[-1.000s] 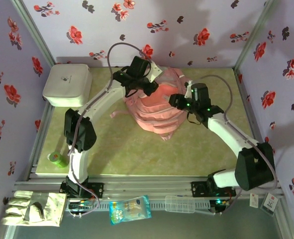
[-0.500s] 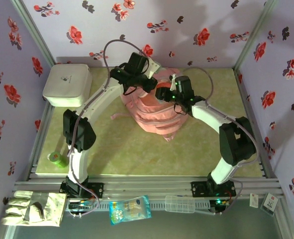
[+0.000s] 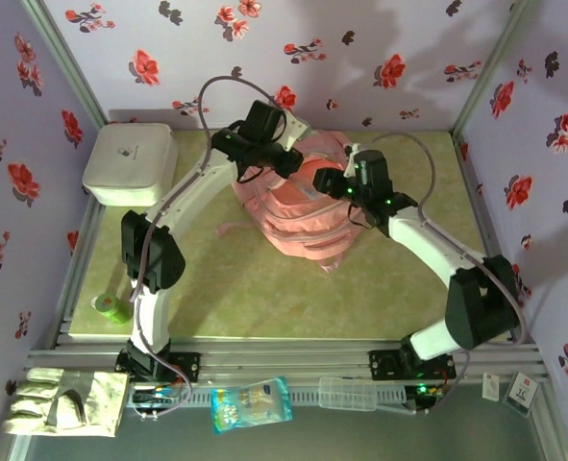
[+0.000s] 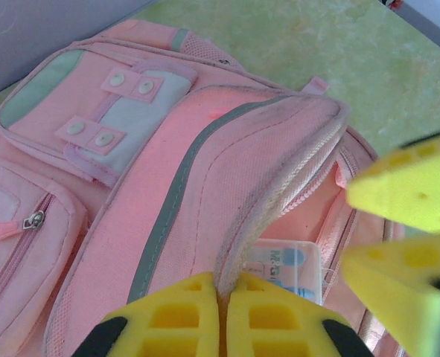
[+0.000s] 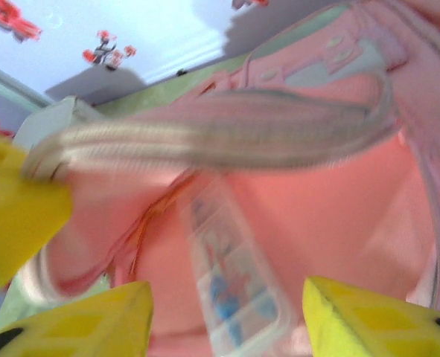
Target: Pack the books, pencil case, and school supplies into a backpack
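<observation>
- Pink backpack [image 3: 298, 216] lay on the green table [image 3: 264, 288], far centre, between the two arms, front pockets facing up
- Left gripper [image 4: 223, 301] was clamped shut on the zip-edged rim of the backpack's main flap, holding the flap raised off the opening
- Right gripper [image 5: 223, 316] hung at the mouth of the opening, jaws apart, gripping nothing
- Clear packet [image 4: 288, 269] with pale blue contents lay inside the opening, under the raised flap, just below the right gripper's fingers
- Green roll [image 3: 111, 307] sat at the table's near left edge, well apart from the backpack
- White rounded box [image 3: 130, 163] stood in the far left corner
</observation>
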`<move>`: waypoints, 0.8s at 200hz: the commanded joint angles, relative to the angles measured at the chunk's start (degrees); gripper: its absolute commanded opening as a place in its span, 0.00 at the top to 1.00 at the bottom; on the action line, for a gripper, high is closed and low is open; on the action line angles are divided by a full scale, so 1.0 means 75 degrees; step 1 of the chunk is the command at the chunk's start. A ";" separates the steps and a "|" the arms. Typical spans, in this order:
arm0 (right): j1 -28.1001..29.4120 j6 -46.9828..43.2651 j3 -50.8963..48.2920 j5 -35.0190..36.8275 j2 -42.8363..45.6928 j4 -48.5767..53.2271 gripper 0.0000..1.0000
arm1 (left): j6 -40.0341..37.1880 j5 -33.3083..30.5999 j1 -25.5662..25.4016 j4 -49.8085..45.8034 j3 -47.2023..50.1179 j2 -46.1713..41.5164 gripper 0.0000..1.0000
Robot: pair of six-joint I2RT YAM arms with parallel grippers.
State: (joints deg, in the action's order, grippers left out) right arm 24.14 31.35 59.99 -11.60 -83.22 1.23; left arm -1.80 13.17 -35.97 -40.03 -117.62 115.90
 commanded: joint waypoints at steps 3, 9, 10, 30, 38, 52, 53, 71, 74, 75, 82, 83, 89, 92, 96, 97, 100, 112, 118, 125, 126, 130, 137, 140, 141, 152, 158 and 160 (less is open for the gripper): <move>0.0263 0.0665 -0.0406 -0.0815 0.0267 0.0326 0.52 | 0.0136 0.0253 0.0109 0.0443 -0.0442 -0.0201 1.00; 0.0355 0.0750 -0.0431 -0.0856 0.0259 0.0330 0.54 | 0.0135 0.0258 0.0108 0.0462 -0.0439 -0.0206 1.00; 0.0367 0.0763 -0.0441 -0.0868 0.0264 0.0329 0.54 | 0.0135 0.0259 0.0108 0.0468 -0.0429 -0.0201 1.00; 0.0506 0.1021 -0.0448 -0.1026 0.0058 0.0105 0.60 | 0.0160 0.0303 0.0108 0.0519 -0.0395 -0.0188 1.00; 0.0508 0.1067 -0.0392 -0.1012 -0.0064 0.0051 0.62 | 0.0156 0.0326 0.0114 0.0519 -0.0392 -0.0176 1.00; 0.0508 0.1079 -0.0202 -0.0955 -0.0305 0.0082 0.64 | 0.0170 0.0342 0.0108 0.0520 -0.0384 -0.0182 1.00; 0.0508 0.1074 -0.0174 -0.0952 -0.0329 0.0088 0.64 | 0.0170 0.0342 0.0108 0.0514 -0.0384 -0.0183 1.00; 0.0502 0.1003 0.0136 -0.0904 -0.0672 0.0159 0.65 | 0.0153 0.0337 0.0108 0.0480 -0.0374 -0.0195 1.00; 0.0497 0.0986 0.0177 -0.0880 -0.0721 0.0186 0.65 | 0.0158 0.0341 0.0108 0.0475 -0.0372 -0.0192 1.00; 0.0496 0.0987 0.0197 -0.0874 -0.0736 0.0187 0.65 | 0.0152 0.0336 0.0114 0.0469 -0.0372 -0.0188 1.00; 0.0487 0.0954 0.0305 -0.0817 -0.0846 0.0270 0.66 | 0.0147 0.0342 0.0108 0.0452 -0.0372 -0.0202 1.00; 0.0486 0.0948 0.0314 -0.0801 -0.0863 0.0281 0.66 | 0.0141 0.0342 0.0108 0.0451 -0.0372 -0.0204 1.00; 0.0473 0.0914 0.0403 -0.0725 -0.0952 0.0370 0.66 | 0.0134 0.0341 0.0108 0.0427 -0.0366 -0.0205 1.00; 0.0462 0.0886 0.0432 -0.0674 -0.0986 0.0408 0.66 | 0.0135 0.0351 0.0108 0.0427 -0.0361 -0.0198 1.00; 0.0451 0.0846 0.0472 -0.0607 -0.1024 0.0448 0.67 | 0.0135 0.0347 0.0108 0.0421 -0.0360 -0.0212 1.00; 0.0450 0.0841 0.0479 -0.0591 -0.1028 0.0452 0.67 | 0.0129 0.0351 0.0108 0.0419 -0.0360 -0.0215 1.00; 0.0443 0.0809 0.0493 -0.0517 -0.1043 0.0472 0.67 | 0.0124 0.0343 0.0108 0.0409 -0.0360 -0.0212 1.00; 0.0400 0.0674 0.0538 -0.0088 -0.1084 0.0557 0.67 | 0.0123 0.0360 0.0108 0.0404 -0.0361 -0.0214 1.00; 0.0363 0.0600 0.0582 0.0124 -0.1094 0.0625 0.67 | 0.0123 0.0374 0.0108 0.0397 -0.0360 -0.0218 1.00; 0.0317 0.0525 0.0627 0.0394 -0.1109 0.0692 0.67 | 0.0123 0.0385 0.0108 0.0397 -0.0362 -0.0217 1.00; 0.0313 0.0516 0.0633 0.0449 -0.1112 0.0715 0.67 | 0.0123 0.0387 0.0108 0.0400 -0.0361 -0.0218 1.00; 0.0288 0.0479 0.0679 0.0629 -0.1119 0.0779 0.67 | 0.0123 0.0398 0.0108 0.0401 -0.0370 -0.0217 1.00; 0.0246 0.0399 0.0758 0.0854 -0.1138 0.0896 0.67 | 0.0123 0.0407 0.0108 0.0396 -0.0372 -0.0218 1.00; 0.0222 0.0353 0.0786 0.0913 -0.1160 0.0906 0.67 | 0.0122 0.0412 0.0108 0.0400 -0.0372 -0.0218 1.00; 0.0218 0.0336 0.0794 0.0937 -0.1167 0.0916 0.67 | 0.0123 0.0412 0.0108 0.0396 -0.0372 -0.0218 1.00; 0.0163 0.0277 0.0934 0.1105 -0.1221 0.1042 0.67 | 0.0135 0.0447 0.0108 0.0392 -0.0372 -0.0218 1.00; 0.0145 0.0209 0.1001 0.1033 -0.1248 0.1083 0.67 | 0.0135 0.0447 0.0108 0.0376 -0.0372 -0.0216 1.00; 0.0145 0.0183 0.1016 0.0999 -0.1251 0.1088 0.67 | 0.0135 0.0447 0.0108 0.0379 -0.0372 -0.0218 1.00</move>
State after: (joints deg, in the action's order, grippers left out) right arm 26.20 35.88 64.49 -9.47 -91.24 6.46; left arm -1.80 14.20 -35.81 -40.42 -117.62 116.03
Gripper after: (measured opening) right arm 0.330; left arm 0.075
